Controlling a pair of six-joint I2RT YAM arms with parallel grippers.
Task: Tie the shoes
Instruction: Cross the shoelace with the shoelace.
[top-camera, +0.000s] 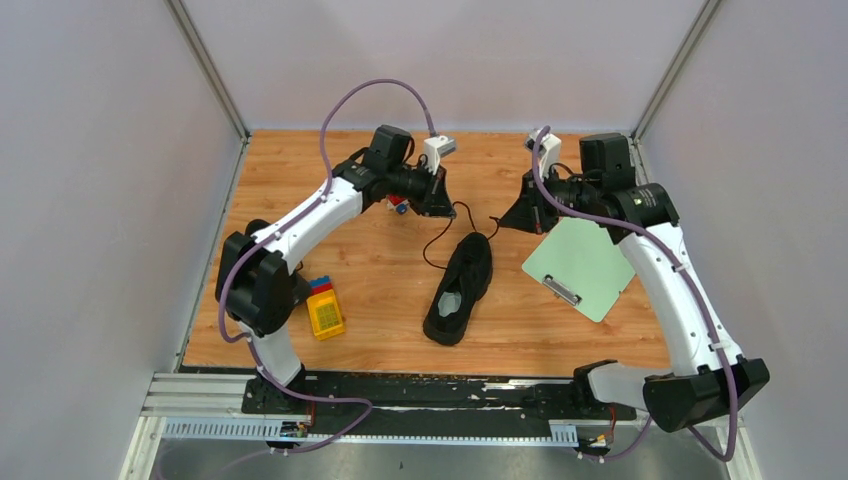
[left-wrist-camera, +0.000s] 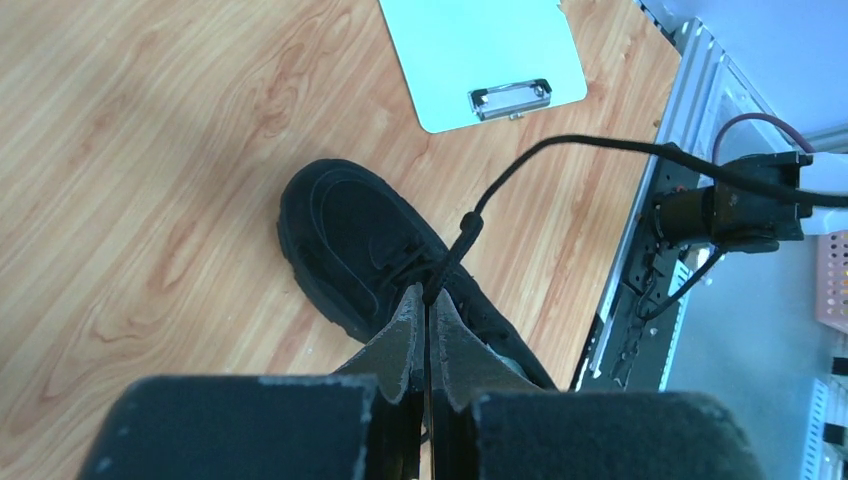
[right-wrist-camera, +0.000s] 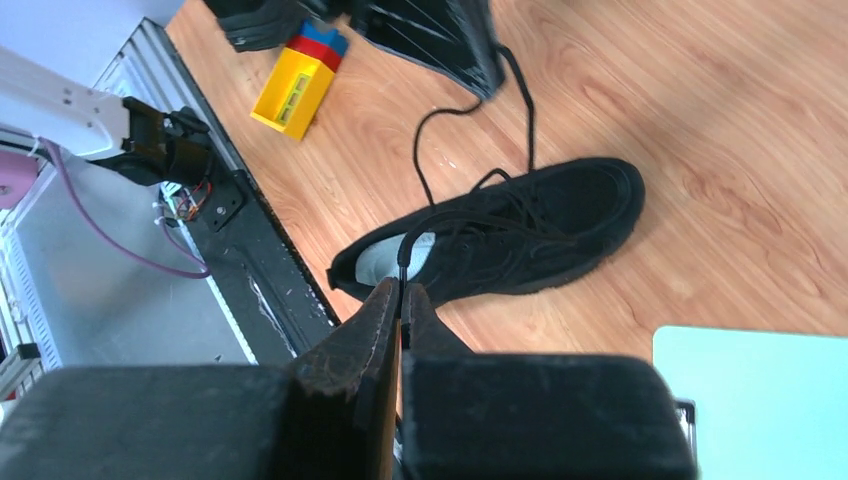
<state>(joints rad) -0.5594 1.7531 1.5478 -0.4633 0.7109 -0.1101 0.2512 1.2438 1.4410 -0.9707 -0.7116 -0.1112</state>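
Two grips are clenched — our left gripper (left-wrist-camera: 427, 300) pinches one lace (left-wrist-camera: 452, 255), our right gripper (right-wrist-camera: 401, 292) the other lace (right-wrist-camera: 402, 262). We see the shoe (top-camera: 462, 285) lying between and below both grippers, toe toward them.

You have a wood-grain tabletop (top-camera: 370, 345) boxed in by plain pale panels: the left wall (top-camera: 90, 200), the far wall (top-camera: 440, 60) and the right wall (top-camera: 780, 150). A metal post (top-camera: 208, 68) rises at each far corner. A slotted metal rail (top-camera: 190, 405) runs along the near edge. The light is soft and even.
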